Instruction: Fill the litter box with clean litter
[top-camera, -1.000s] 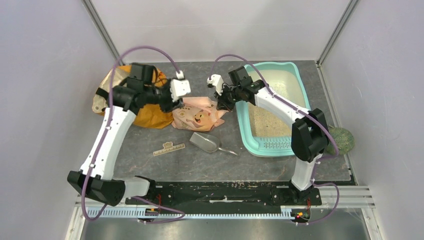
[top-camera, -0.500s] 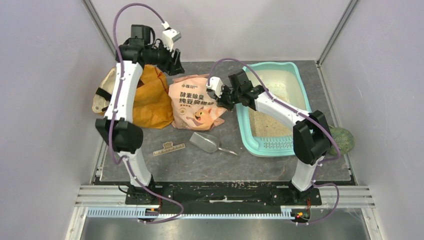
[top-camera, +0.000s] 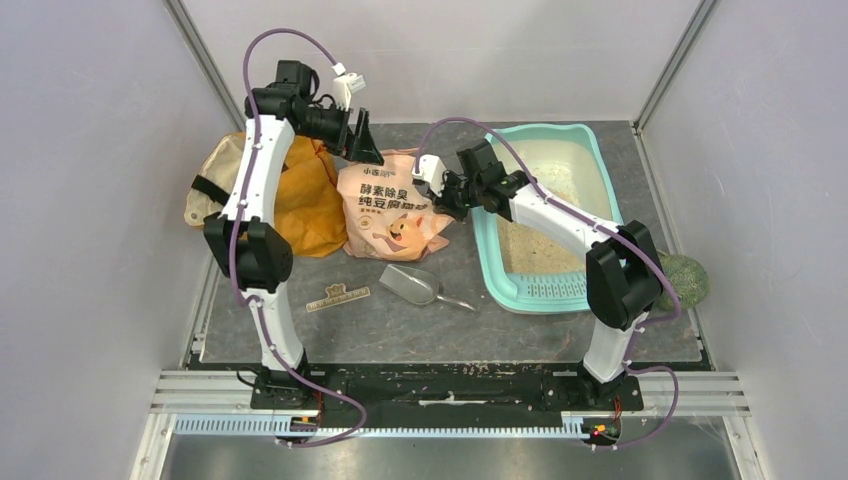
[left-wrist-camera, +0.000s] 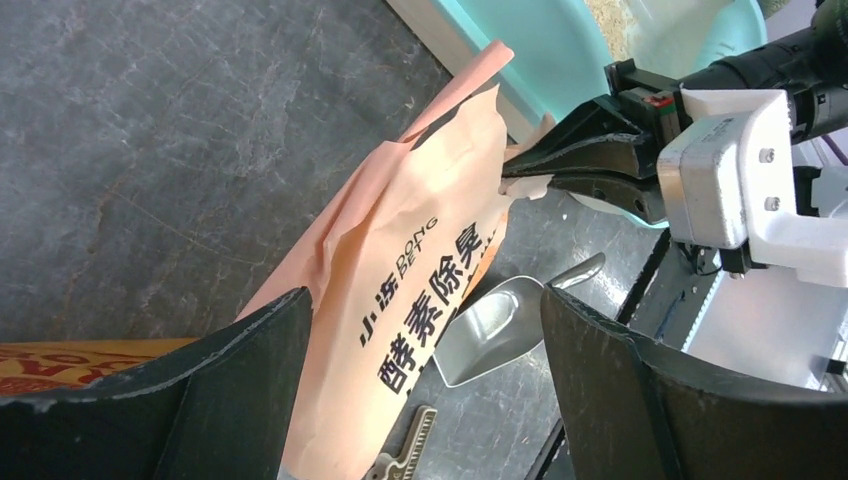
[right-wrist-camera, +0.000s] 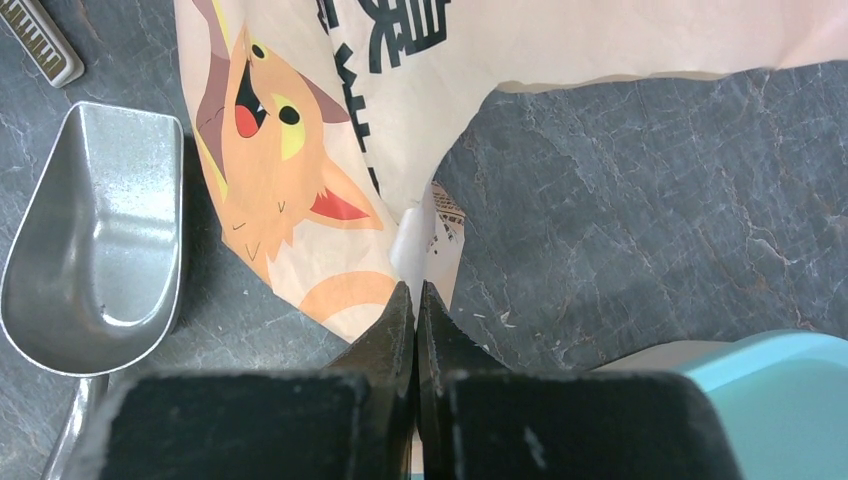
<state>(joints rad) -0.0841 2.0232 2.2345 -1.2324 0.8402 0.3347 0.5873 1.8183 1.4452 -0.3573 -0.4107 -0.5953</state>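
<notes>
The teal litter box (top-camera: 601, 165) stands at the right with pale beige litter (top-camera: 524, 246) inside; its rim shows in the left wrist view (left-wrist-camera: 530, 50) and the right wrist view (right-wrist-camera: 770, 360). The peach-pink pouch (top-camera: 385, 205) lies left of it. My right gripper (top-camera: 446, 200) is shut on the pouch's right edge (right-wrist-camera: 300, 180), with a thin flap between the pads (right-wrist-camera: 415, 290). My left gripper (top-camera: 366, 150) hovers open over the pouch's far top edge; the pouch (left-wrist-camera: 420, 250) shows between its wide-apart fingers (left-wrist-camera: 240, 370).
A silver metal scoop (top-camera: 410, 285) lies in front of the pouch, with a small comb-like strip (top-camera: 338, 297) to its left. An orange fabric bag (top-camera: 300, 205) lies at the left under my left arm. A green round object (top-camera: 685, 280) sits right of the box.
My left arm lifted off the pouch, swung to the far side and came down near its top edge. The pouch went from crumpled to spread out. My right gripper kept its hold.
</notes>
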